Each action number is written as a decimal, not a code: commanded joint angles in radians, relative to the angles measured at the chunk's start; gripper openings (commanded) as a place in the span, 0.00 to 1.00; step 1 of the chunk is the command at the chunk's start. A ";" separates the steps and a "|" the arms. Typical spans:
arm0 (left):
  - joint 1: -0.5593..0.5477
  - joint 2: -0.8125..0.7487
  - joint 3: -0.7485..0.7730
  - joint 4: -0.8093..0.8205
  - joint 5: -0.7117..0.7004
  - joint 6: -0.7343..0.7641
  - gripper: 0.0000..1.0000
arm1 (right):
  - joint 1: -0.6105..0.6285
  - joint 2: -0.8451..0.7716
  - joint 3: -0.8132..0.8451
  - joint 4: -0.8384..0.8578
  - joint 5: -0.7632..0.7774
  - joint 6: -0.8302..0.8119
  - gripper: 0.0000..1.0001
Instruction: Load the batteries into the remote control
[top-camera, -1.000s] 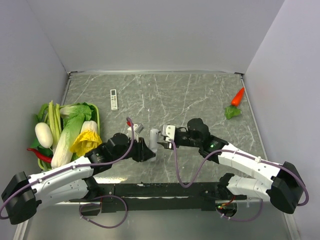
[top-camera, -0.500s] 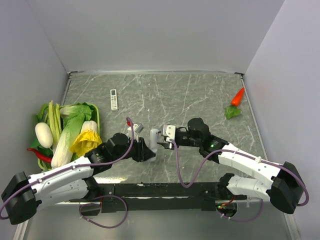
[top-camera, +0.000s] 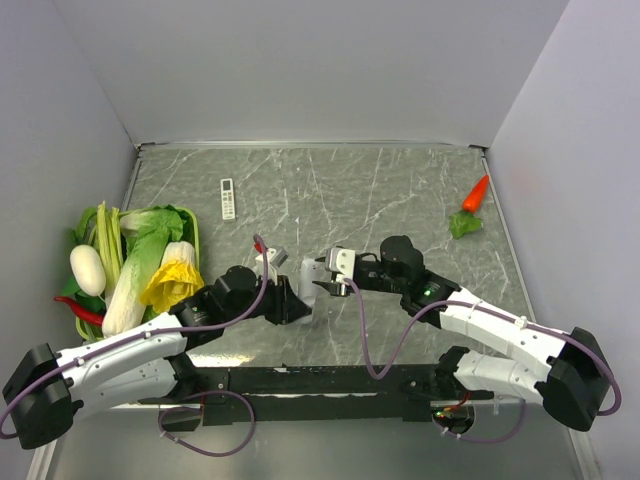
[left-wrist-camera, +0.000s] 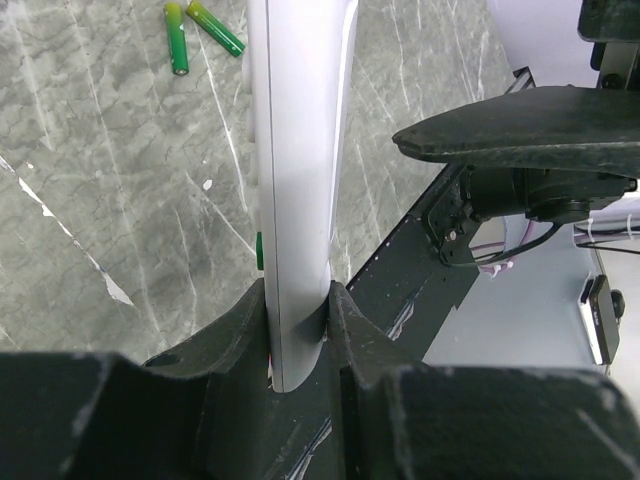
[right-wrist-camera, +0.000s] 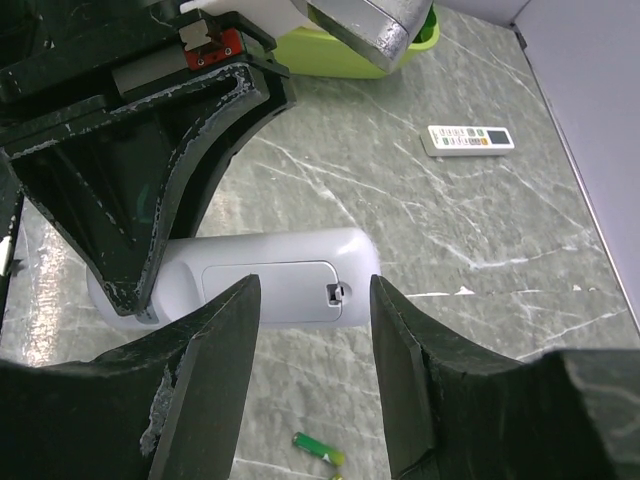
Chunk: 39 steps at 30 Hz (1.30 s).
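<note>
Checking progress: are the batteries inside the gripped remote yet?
No, both batteries lie on the table beyond the remote control.

The remote (top-camera: 308, 272) is at near middle, batteries (left-wrist-camera: 178, 38) on the table (top-camera: 400, 190) near it; slim remote (top-camera: 228, 198) behind-left, vegetables (top-camera: 140, 260) at left edge, carrot (top-camera: 476, 192) far right

both arms stretch low from the near edge toward the middle, wrists turned inward so the 2 pincers face each other. the left pincer (top-camera: 302, 300) is clamped on the remote control (top-camera: 309, 272). the right pincer (top-camera: 324, 287) hangs just beside it, fingers (right-wrist-camera: 215, 350) spread apart.
</note>
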 joint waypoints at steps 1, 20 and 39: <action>-0.001 -0.016 0.035 0.051 0.020 0.008 0.01 | -0.003 0.004 0.038 0.031 -0.041 -0.001 0.55; -0.001 -0.040 0.028 0.044 0.010 0.011 0.01 | -0.004 0.043 0.059 -0.038 -0.080 0.004 0.34; 0.002 -0.027 0.028 0.020 -0.028 0.025 0.01 | -0.004 0.002 0.061 -0.059 -0.015 -0.007 0.00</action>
